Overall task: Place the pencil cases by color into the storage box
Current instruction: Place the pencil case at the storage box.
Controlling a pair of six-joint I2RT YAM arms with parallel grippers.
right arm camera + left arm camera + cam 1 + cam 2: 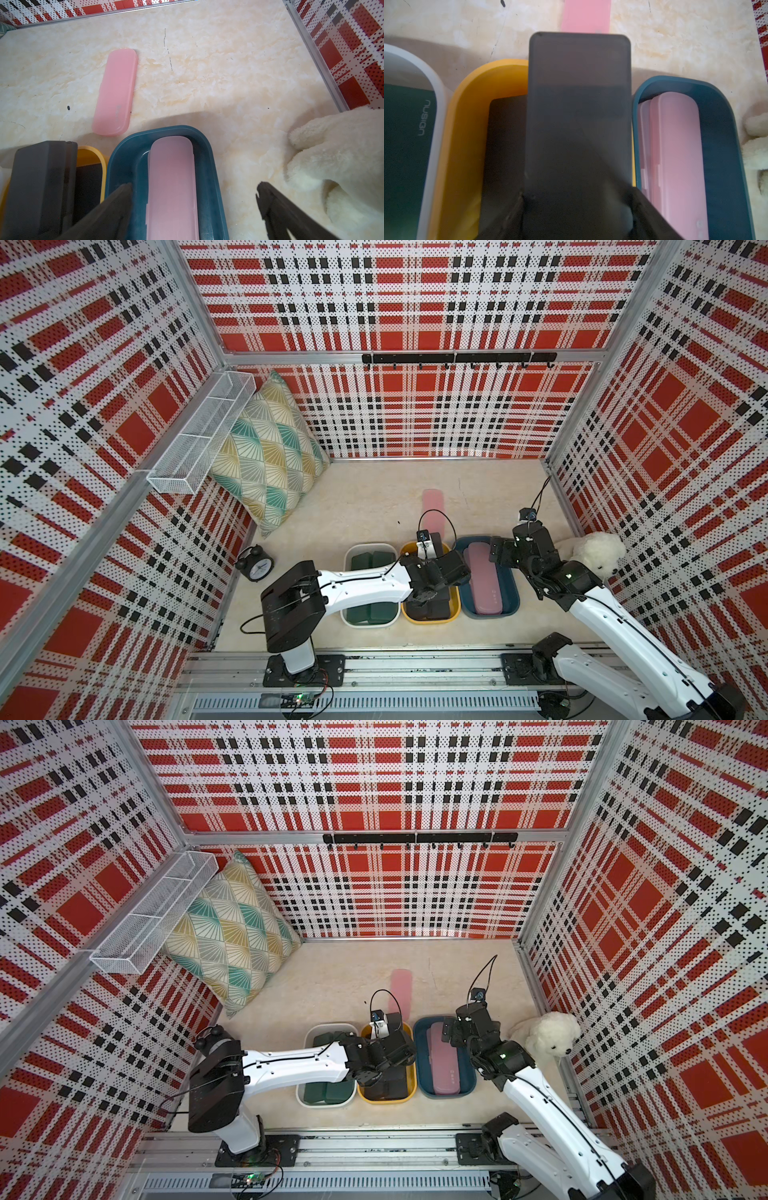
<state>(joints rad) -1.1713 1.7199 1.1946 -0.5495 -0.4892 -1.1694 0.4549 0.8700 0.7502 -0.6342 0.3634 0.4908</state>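
Observation:
Three storage box tubs stand side by side. The white one point(347, 560) holds dark green pencil cases point(370, 612). The yellow one point(467, 116) holds black cases point(504, 133). The blue one point(124, 158) holds pale pink cases point(172, 182). My left gripper point(577, 199) is shut on a black pencil case point(579, 99), held lengthwise over the yellow tub with its far end past the rim. My right gripper point(194, 187) is open and holds nothing. It hovers over the blue tub's right rim. One pink case point(116, 91) lies loose on the table beyond the tubs.
A white plush toy point(594, 556) sits just right of the blue tub, close to my right arm. A black alarm clock point(255, 564) stands left of the tubs. A patterned pillow point(266, 452) leans in the back left corner under a wire basket point(199, 435).

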